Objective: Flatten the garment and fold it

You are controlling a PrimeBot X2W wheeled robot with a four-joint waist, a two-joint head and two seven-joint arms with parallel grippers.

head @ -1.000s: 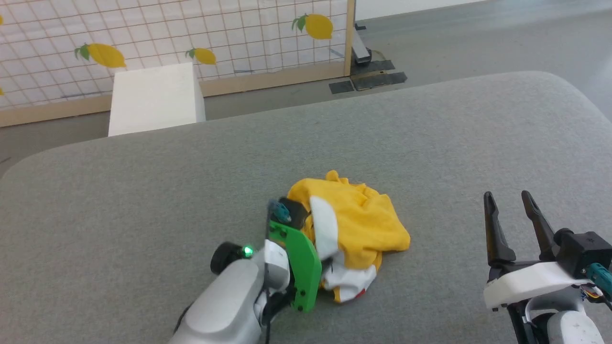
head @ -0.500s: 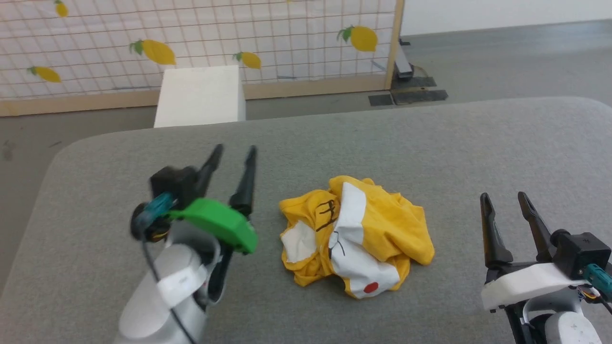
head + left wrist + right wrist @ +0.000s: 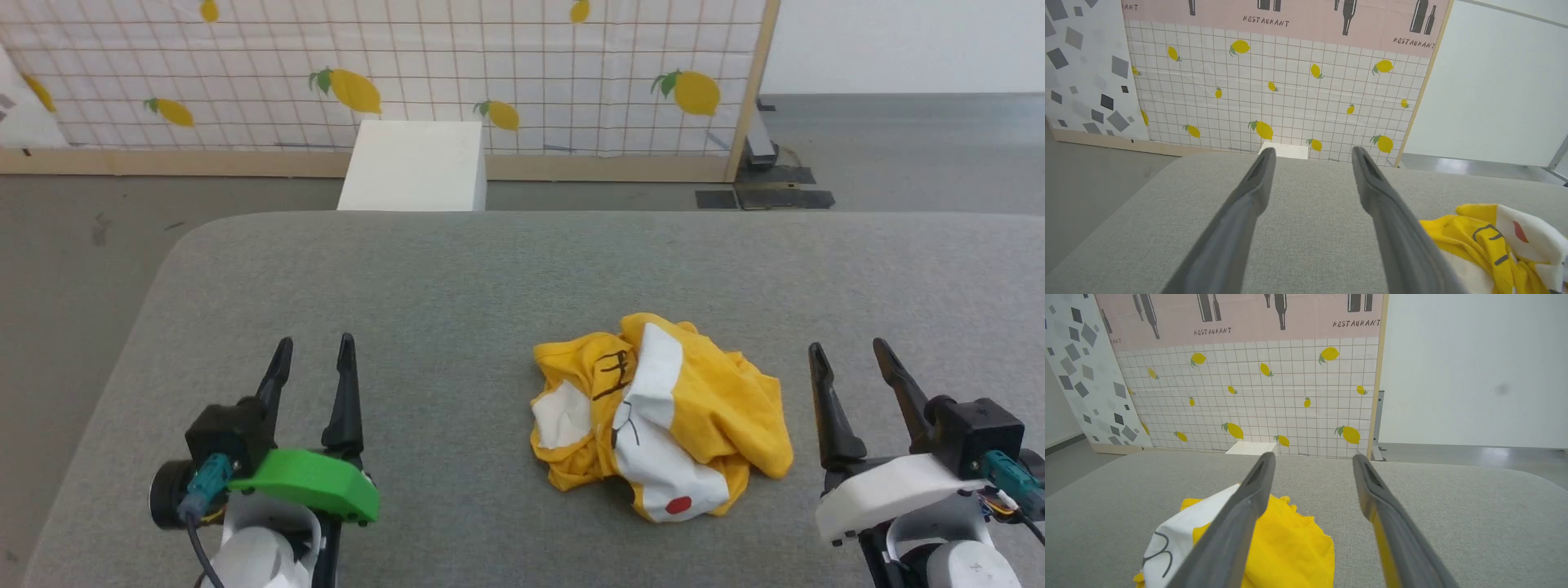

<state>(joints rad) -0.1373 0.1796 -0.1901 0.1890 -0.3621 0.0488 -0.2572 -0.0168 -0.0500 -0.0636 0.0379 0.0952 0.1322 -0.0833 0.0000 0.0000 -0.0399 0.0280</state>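
shirt (image 3: 661, 416): we see it crumpled on the desk (image 3: 457, 278)
left tool (image 3: 315, 347): wide open, empty
right tool (image 3: 847, 349): same, holding nothing

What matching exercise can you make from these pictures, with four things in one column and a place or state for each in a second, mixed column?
Things:
1. shirt
2. left claw
3. right claw
4. box

Place or state:
A. open, with a white cover
B. crumpled on the table
C. behind the table
D. open, with a green cover

Pairs: 1-B; 2-D; 3-A; 4-C
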